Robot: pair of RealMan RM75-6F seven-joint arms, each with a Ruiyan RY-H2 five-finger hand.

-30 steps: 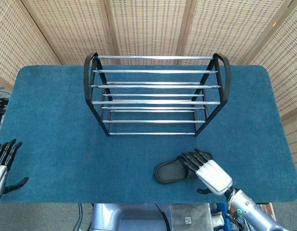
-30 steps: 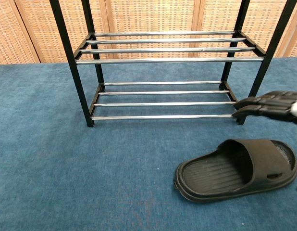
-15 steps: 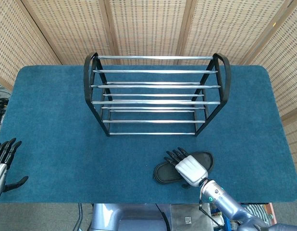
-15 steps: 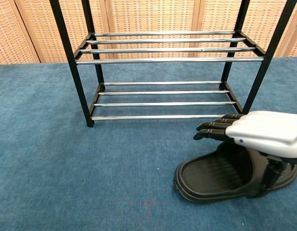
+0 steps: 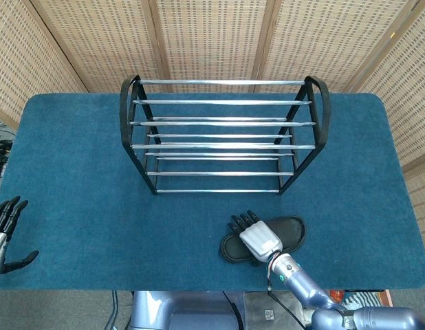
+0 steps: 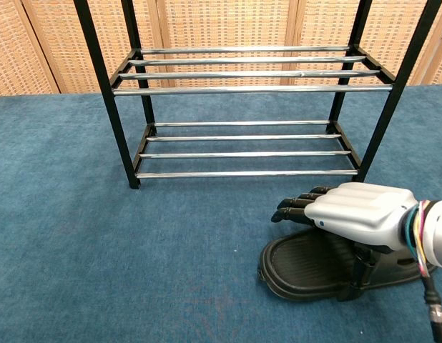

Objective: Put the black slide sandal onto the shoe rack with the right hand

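Here: blue carpeted table [image 5: 75,172] | wicker screen [image 5: 212,38] behind | shoe rack [image 5: 219,130] standing.

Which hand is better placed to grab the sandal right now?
The right hand: it hovers directly over the black sandal. The left hand sits at the table's far left edge, away from it.

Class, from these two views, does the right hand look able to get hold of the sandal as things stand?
Probably yes. The right hand is directly over the sandal, fingers extended, with nothing between them. Whether it touches yet cannot be told.
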